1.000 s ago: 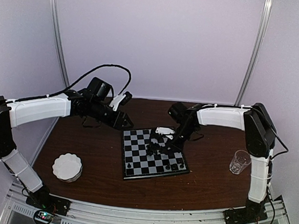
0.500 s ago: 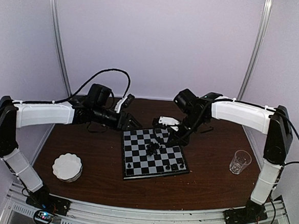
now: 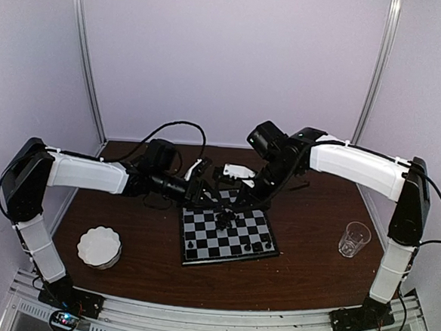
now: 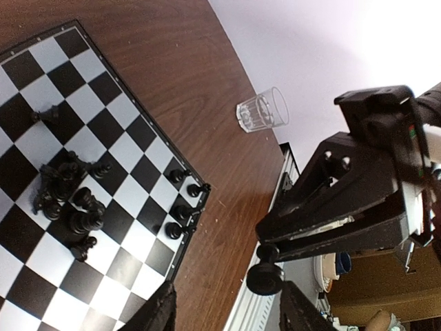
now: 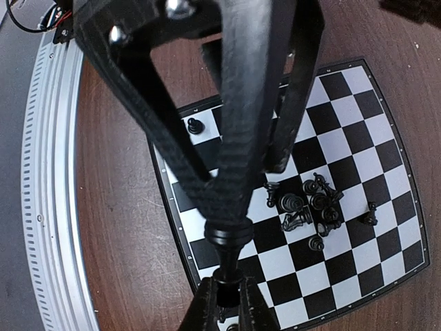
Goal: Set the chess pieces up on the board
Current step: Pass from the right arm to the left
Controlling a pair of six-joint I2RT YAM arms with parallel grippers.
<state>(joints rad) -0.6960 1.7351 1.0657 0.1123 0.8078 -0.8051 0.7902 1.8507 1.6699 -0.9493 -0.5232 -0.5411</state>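
The board (image 3: pixel 234 241) lies mid-table with a heap of black chess pieces (image 3: pixel 224 219) near its middle, and a few more pieces (image 3: pixel 256 246) stand along its near edge. My right gripper (image 5: pixel 229 303) is shut on one black chess piece (image 5: pixel 229 252), held above the board's (image 5: pixel 358 138) left part. My left gripper (image 4: pixel 231 318) is open at the board's far edge (image 3: pixel 208 183). That piece (image 4: pixel 265 274) hangs just ahead of the gap between the left fingers. Whether a left finger (image 5: pixel 241 138) touches it I cannot tell.
A clear glass (image 3: pixel 354 238) stands on the table right of the board and also shows as the glass (image 4: pixel 262 110) in the left wrist view. A round white scalloped dish (image 3: pixel 99 247) sits at the front left. The table's metal rail (image 5: pixel 48 207) runs along the near edge.
The left gripper has swung right to the board's far edge and opened wider. The right gripper has risen and moved left with its piece to meet it.
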